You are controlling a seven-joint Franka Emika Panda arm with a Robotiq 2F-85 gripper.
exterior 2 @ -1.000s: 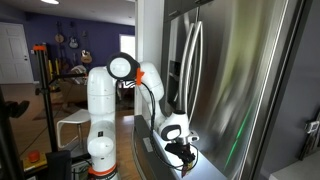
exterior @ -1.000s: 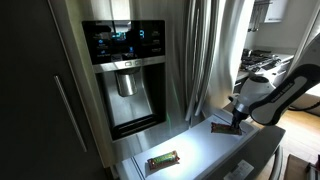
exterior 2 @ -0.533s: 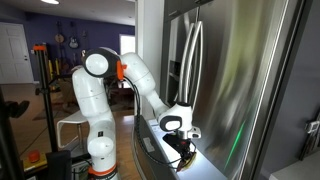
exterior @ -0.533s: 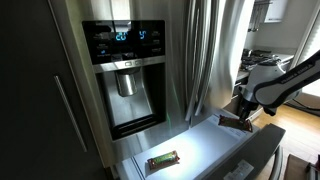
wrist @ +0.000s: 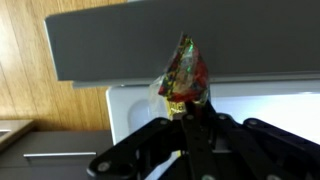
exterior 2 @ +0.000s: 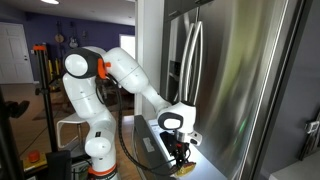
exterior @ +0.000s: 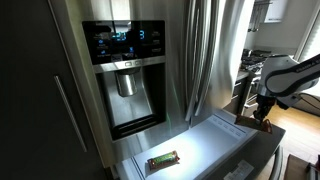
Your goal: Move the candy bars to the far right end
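Observation:
My gripper (exterior: 263, 119) is shut on the dark reddish-brown candy bar (wrist: 184, 72) and holds it roughly level over the far right end (exterior: 243, 127) of the pale panel (exterior: 205, 142). In the wrist view the bar sticks out from between the fingers (wrist: 190, 112), with the panel's white surface (wrist: 265, 100) behind it. The greenish-brown candy bar (exterior: 163, 159) lies flat near the panel's opposite end. In an exterior view the gripper (exterior 2: 181, 154) hangs just over the panel edge; the bar can be made out in its grip there.
The steel fridge doors (exterior: 205, 50) rise right behind the panel. The black water dispenser recess (exterior: 130, 95) sits above the greenish-brown bar. The robot's white base (exterior 2: 95, 150) stands beyond the panel's end. A wooden floor (wrist: 40, 70) shows below.
My gripper has carried the reddish-brown bar to the right along the panel, from about its right third out to its far end. The greenish-brown bar has not moved.

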